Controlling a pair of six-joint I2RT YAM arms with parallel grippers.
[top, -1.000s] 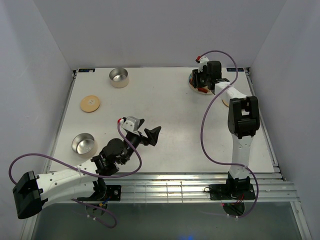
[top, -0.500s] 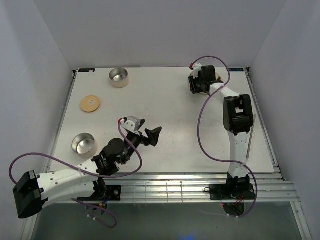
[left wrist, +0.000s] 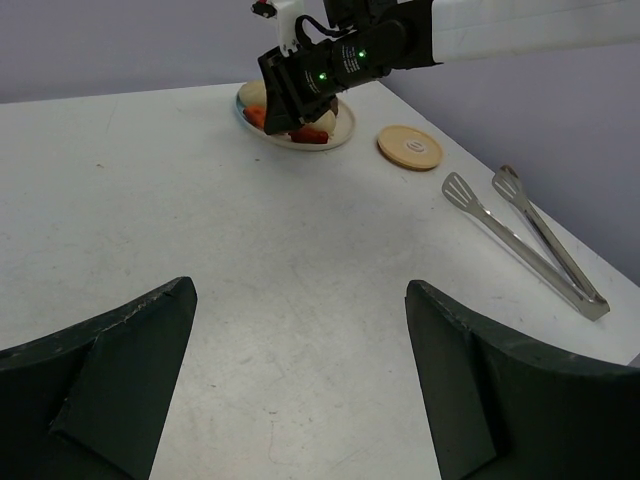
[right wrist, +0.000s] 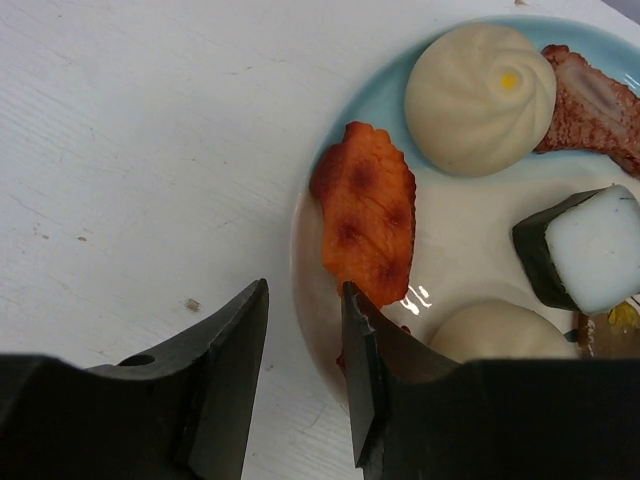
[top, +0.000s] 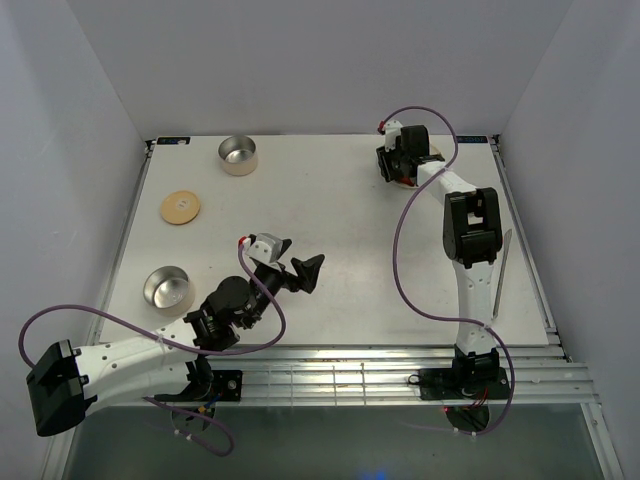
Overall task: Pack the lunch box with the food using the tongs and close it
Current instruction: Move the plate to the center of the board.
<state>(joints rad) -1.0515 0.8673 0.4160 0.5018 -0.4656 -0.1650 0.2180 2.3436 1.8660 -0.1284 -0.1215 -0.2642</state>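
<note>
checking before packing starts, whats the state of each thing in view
far tin: open, upright, looks empty
near tin: open, upright, looks empty
left lid: flat on the table, off both tins
right lid: flat on the table, near the plate
tongs: lying on the table, untouched
plate: on the table, holding the food
food: on the plate, none packed
left hand: wide open, empty
right hand: jaws narrowly apart astride the plate's rim, grip unclear

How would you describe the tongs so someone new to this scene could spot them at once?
Start at the table's right side, just outside the right arm. The tongs lie flat there, untouched, their flat tips pointing toward a round wooden lid. They are the only long, thin, silver thing; the lid and the plate nearby are round.
</note>
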